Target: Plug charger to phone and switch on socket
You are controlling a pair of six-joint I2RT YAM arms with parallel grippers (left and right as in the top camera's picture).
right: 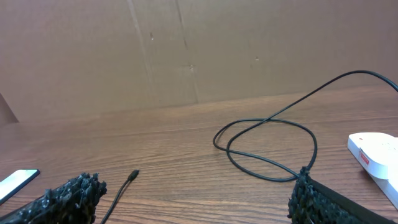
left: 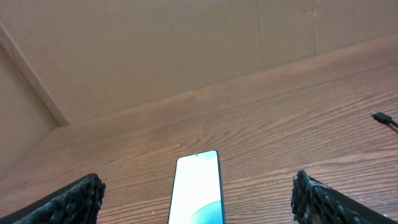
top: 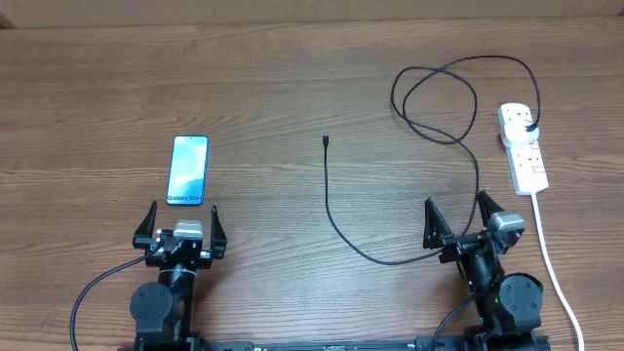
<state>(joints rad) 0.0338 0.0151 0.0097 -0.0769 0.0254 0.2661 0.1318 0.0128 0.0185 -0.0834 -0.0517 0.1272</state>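
charger (top: 327,190): thin black cable laid out across the middle of the table (top: 292,78), its connector tip (top: 326,139) lying free and pointing away from the robot, well apart from the phone (top: 188,171). the tip is not yet seated in anything, so the plugging step is judged not begun. from the tip the cable is run back toward the robot, curved to the right, passed just beside the right gripper (top: 457,222), then thrown into a loose loop before its black plug (top: 527,125) is met at the far end of the socket (top: 523,146). the plug appears already seated there. the switch state cannot be read from these views. the slack loop is judged useful, since length is left for the tip to be carried over to the phone. the phone is laid flat, screen up and lit, directly ahead of the left gripper (top: 183,222), a placement that suits it being steadied from that side. its port end cannot be made out. the socket is set at the far right, its white lead (top: 551,253) trailed toward the robot. both grippers are held raised near the table edge, fingers spread wide, nothing pinched; each is parked facing its likely work.
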